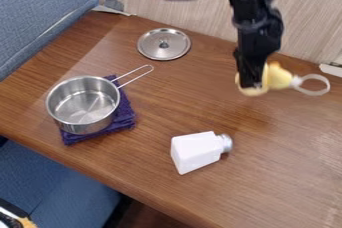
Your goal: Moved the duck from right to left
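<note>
One round, smooth metal saucepan (83, 104) with one wire handle sits on one purple, nubby cloth (123, 119). One round metal lid (175, 47) lies farther back. One white, box-shaped bottle (194, 152), silvery cap, lies tipped on the wood-grain tabletop (300, 172). At right, one yellow, rounded duck (276, 77) with one pale ring is gripped by the black fingers (251, 74), above the tabletop.

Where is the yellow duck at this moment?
In the camera view, the yellow duck is at the upper right, held in the black gripper above the table, right of the round metal lid and farther back than the white bottle.
</note>
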Robot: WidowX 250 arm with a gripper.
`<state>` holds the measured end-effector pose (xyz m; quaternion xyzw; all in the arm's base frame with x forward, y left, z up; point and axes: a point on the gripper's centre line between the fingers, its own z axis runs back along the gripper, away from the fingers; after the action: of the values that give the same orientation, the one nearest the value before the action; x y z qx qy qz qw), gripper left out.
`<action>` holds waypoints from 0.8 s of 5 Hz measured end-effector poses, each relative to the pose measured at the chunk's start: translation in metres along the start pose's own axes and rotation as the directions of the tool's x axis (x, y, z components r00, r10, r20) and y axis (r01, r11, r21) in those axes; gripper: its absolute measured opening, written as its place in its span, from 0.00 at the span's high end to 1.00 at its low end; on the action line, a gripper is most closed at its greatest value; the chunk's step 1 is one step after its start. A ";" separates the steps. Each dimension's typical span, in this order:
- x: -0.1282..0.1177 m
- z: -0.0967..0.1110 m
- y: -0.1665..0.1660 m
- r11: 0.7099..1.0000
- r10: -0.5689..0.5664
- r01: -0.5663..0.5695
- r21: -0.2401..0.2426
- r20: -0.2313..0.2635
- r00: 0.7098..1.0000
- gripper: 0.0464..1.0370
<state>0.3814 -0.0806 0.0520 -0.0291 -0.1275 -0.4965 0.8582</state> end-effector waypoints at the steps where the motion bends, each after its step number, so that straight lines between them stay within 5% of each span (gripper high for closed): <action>1: -0.017 0.041 0.005 0.999 0.012 -0.014 0.044 0.047 0.999 0.94; 2: -0.057 0.072 0.000 0.996 0.013 -0.015 0.087 0.028 1.000 0.94; 4: -0.137 0.075 -0.012 0.998 0.044 -0.045 0.052 0.012 0.999 0.94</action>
<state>0.2916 0.0417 0.0894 -0.0122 -0.1446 -0.4735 0.8688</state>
